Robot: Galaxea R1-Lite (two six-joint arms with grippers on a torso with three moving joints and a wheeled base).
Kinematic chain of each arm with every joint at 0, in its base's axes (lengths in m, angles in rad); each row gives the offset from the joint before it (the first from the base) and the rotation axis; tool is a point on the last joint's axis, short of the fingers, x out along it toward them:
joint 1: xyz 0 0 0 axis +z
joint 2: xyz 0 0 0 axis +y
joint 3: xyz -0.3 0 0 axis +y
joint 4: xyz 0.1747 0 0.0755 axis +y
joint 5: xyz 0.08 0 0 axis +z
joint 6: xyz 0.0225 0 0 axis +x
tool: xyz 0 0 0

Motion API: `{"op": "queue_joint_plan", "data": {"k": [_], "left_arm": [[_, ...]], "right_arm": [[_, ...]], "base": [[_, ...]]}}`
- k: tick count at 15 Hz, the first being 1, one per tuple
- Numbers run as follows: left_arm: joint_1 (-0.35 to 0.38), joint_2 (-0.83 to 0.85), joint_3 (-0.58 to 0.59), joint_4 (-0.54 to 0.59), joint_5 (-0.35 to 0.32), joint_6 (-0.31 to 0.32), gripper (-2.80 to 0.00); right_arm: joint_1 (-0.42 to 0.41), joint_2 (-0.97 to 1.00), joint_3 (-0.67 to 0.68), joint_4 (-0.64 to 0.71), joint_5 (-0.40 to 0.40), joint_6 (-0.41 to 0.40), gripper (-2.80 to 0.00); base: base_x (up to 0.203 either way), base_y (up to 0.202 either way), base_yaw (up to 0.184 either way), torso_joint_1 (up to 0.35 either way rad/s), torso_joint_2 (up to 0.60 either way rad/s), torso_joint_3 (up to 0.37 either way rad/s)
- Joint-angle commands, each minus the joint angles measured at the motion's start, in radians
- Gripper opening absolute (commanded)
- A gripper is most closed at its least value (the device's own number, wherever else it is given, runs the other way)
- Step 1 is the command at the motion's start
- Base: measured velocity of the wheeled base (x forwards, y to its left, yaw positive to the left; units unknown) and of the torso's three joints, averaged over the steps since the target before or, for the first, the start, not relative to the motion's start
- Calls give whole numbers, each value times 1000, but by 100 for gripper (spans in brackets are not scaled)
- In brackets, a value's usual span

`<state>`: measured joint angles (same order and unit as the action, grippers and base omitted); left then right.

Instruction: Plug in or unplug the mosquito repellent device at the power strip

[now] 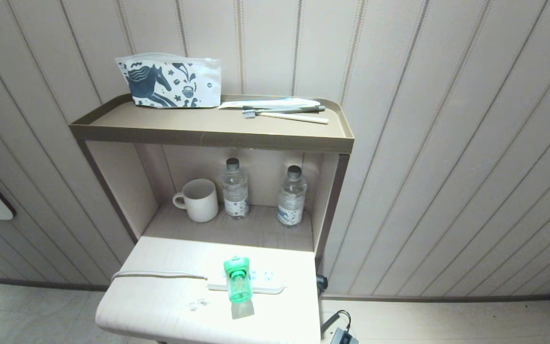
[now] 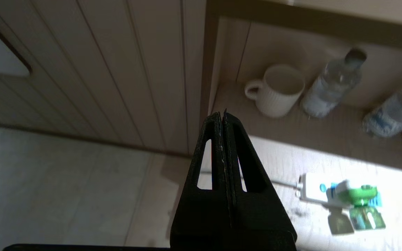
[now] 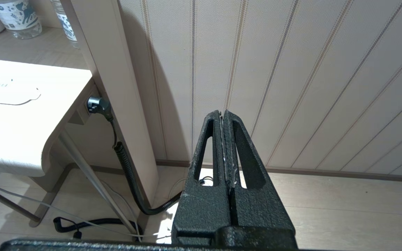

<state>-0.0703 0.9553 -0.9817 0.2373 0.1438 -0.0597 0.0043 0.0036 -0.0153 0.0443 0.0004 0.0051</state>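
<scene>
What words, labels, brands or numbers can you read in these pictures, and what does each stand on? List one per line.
No text can be read anywhere.
Pouch: blue horse drawing and small shapes, no words.
Two water bottles: printed labels, too small to read.
Mosquito repellent device: no readable marking.
Power strip: no readable marking.
Mug: plain, ribbed.

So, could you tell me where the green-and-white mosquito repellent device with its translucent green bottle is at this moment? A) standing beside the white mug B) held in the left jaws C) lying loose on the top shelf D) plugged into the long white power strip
D: the green-and-white mosquito repellent device sits on the long white power strip, with no gripper near it.
</scene>
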Motion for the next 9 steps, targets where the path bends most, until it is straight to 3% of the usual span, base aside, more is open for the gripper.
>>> {"op": "queue_joint_plan", "data": {"k": [1, 5, 9], "left_arm": [[8, -148, 54, -54, -1, 11, -280], [17, -302, 236, -243, 0, 103, -280], [22, -605, 503, -174, -42, 139, -280]], "right_arm": [[0, -1, 0, 0, 0, 0, -280], [0, -1, 0, 0, 1, -1, -280], [0, 0, 0, 0, 1, 0, -280]], "base": [[0, 0, 0, 0, 0, 0], [0, 0, 0, 0, 0, 0], [0, 0, 0, 0, 0, 0]]}}
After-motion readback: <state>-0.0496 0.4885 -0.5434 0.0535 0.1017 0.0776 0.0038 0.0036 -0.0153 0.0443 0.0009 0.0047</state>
